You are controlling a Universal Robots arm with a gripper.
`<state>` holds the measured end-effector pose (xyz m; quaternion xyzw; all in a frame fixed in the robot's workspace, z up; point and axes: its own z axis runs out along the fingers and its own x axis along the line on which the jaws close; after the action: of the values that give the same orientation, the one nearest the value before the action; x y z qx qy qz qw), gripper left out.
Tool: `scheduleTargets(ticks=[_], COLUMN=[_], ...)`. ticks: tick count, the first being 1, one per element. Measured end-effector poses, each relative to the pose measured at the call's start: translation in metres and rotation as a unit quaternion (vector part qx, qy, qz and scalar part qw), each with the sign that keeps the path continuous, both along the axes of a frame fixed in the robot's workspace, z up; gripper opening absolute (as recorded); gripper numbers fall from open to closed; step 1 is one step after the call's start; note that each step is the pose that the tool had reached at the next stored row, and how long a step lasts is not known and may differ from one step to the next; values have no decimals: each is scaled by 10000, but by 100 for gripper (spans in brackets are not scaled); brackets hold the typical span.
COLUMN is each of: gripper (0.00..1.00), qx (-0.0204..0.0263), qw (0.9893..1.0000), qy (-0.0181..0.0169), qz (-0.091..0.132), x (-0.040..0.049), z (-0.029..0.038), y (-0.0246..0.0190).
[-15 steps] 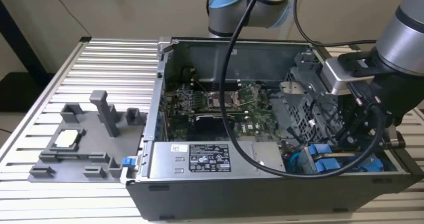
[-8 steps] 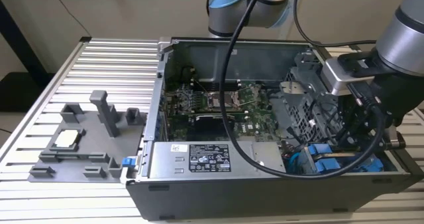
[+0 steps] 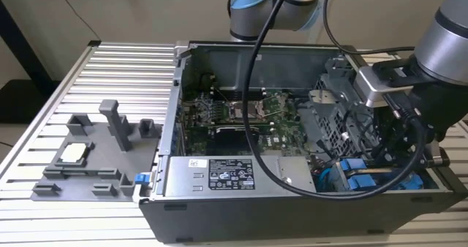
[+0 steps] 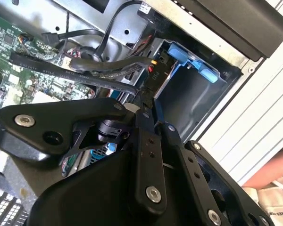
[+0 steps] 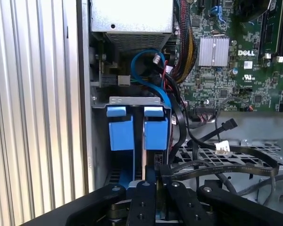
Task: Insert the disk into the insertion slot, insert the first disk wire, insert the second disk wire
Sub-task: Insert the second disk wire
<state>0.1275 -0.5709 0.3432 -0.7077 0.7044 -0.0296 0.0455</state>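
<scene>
Two bright blue carrier brackets (image 5: 155, 133) stand upright in the insertion slot (image 5: 132, 100), a grey metal bay in the case's corner; a strip of the disk's metal shows between them. In the exterior view the blue brackets (image 3: 355, 174) sit at the front on that view's right, under my arm. My gripper (image 5: 159, 178) hangs just above the bay, its fingers close together on a black wire connector (image 5: 158, 160). In the second wrist view the gripper (image 4: 144, 104) pinches the same connector (image 4: 152, 75), with a flat black cable trailing off toward the motherboard.
The open computer case (image 3: 241, 214) lies on a slatted aluminium table. A grey labelled power-supply box (image 3: 227, 176) sits beside the bay. Loose black and blue cables (image 5: 212, 141) crowd the bay. A grey fixture tray (image 3: 87, 165) with upright posts stands on the exterior view's left.
</scene>
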Motion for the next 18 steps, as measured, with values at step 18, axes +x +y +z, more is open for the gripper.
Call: scheduleTargets(ticks=[18], gripper=[16], qx=[-31], qw=[10000], qy=[-51], qz=[0], x=[-43], z=[3], y=[8])
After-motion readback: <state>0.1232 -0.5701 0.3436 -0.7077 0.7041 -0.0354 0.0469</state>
